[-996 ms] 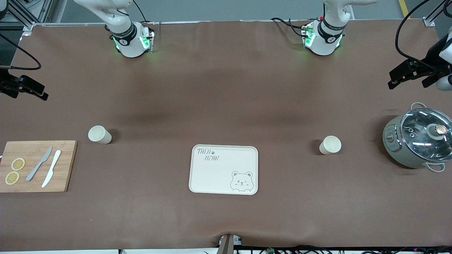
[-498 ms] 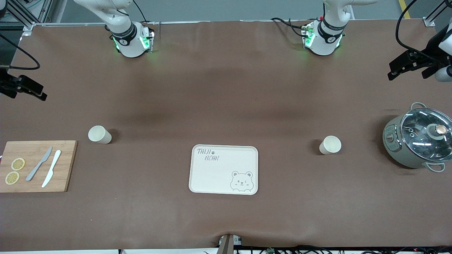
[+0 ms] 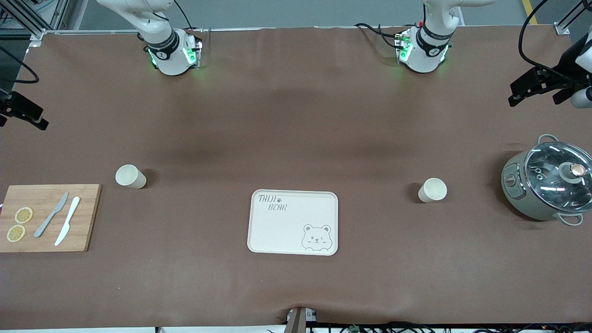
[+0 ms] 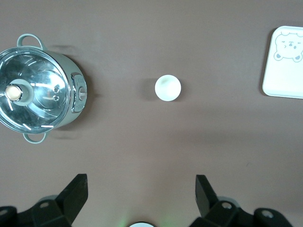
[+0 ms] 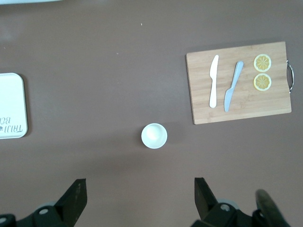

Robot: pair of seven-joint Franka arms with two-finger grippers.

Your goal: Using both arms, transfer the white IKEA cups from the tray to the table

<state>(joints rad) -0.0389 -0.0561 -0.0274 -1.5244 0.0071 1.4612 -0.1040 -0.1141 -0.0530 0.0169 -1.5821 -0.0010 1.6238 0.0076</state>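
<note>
Fingers (image 4: 75, 194) of the left gripper (image 4: 141, 196) are wide apart and hold nothing. This gripper hangs high over the counter (image 3: 296, 138) at the left arm's end, up above the pot (image 3: 548, 182). The fingers (image 5: 75, 196) of the right gripper (image 5: 139, 198) are wide apart too, with nothing between them. It hangs high over the right arm's end of the counter.

One white cup (image 3: 432, 190) stands upright on the counter between the pot and the tray (image 3: 293, 222). It is well apart from both. The other white cup (image 3: 130, 176) stands upright near a corner of the wooden board (image 3: 48, 218), a little farther from the front camera than the board. It does not touch the board.

The tray lies in the middle of the counter, between the two cups. It has a bear drawn in one corner. The pot has a glass lid on it. Two knives (image 3: 60, 221) and two lemon slices (image 3: 19, 224) lie on the board.
</note>
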